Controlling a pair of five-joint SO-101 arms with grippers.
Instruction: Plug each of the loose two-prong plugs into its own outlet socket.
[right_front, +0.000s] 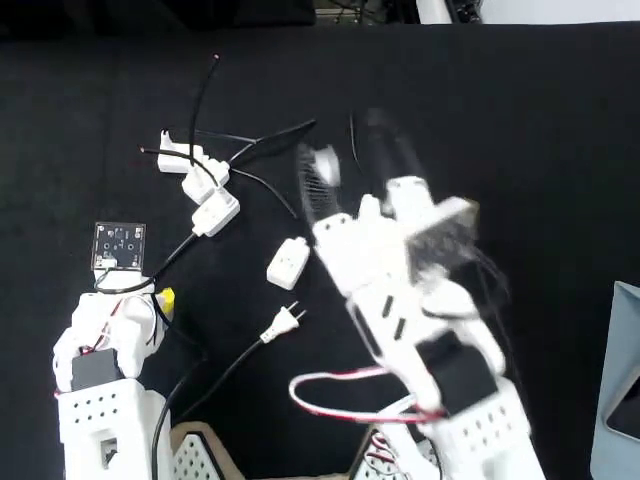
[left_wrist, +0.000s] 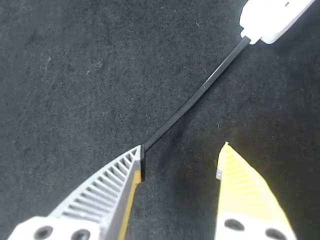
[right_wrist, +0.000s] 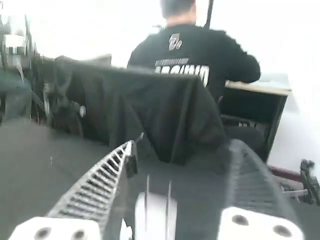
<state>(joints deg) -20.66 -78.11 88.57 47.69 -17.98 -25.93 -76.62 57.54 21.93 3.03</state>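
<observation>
- Two-prong plug, loose (right_front: 285, 322): lies flat on the table (right_front: 540, 120) near the middle of its near edge. Its black cord (right_front: 215, 375) trails back toward that edge.
- White plug (right_wrist: 155, 212): two prongs standing up, seated between the fingers of the right gripper (right_wrist: 182, 147), which is opening wide. It is clear of the surface.
- Outlet socket (right_front: 288, 262): a single white block lying just beyond the loose plug, apart from it.
- Socket cluster (right_front: 203, 182): three white blocks with black leads fanning out, toward the far left corner. The blocks lie close together.
- Left gripper (left_wrist: 182, 147): fingers spread with nothing between them, low over the surface by the left edge. A black lead (left_wrist: 200, 90) runs from the tip of the grey finger (left_wrist: 107, 185) to the nearest white block (left_wrist: 272, 17). The yellow finger (left_wrist: 245, 190) stands clear of the lead.
- Right arm (right_front: 410, 290): raised over the middle of the table and leaning toward the far edge.
- Surface: black cloth.
- Camera board (right_front: 119, 247): a square circuit board by the left edge, mounted on the left arm.
- Blue-grey object (right_front: 620, 380): at the right edge.
- Room: a dark draped cloth (right_wrist: 150, 110) beyond the far edge, with a pale wall behind it.
</observation>
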